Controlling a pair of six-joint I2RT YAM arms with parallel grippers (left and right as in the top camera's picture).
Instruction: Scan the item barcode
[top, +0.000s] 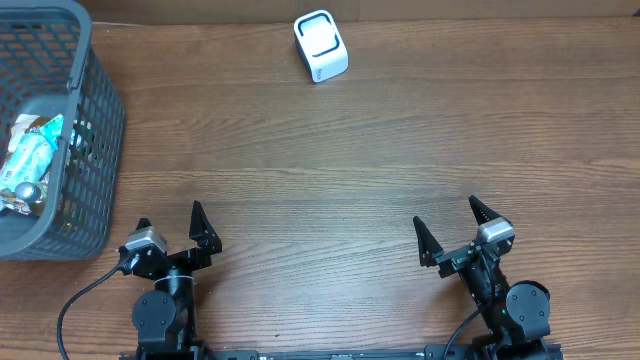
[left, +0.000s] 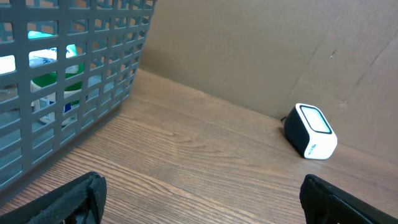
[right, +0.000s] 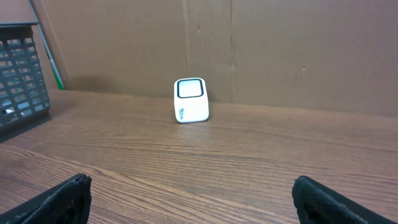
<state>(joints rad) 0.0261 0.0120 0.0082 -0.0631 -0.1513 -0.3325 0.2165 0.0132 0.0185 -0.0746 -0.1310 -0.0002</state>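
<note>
Overhead, scanner (top: 321, 46) sits well beyond both jaws.

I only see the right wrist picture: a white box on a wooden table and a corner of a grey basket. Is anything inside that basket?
Observer: Yes. Overhead, the basket holds several packaged items, mostly toward its left side.
Operator: Is a tool holding one?
Observer: No. The left tool and the right tool both stand open and empty, near the front edge of the table.
Operator: Any colours?
Observer: The left wrist view shows a green and white package through the basket's wall.
</note>
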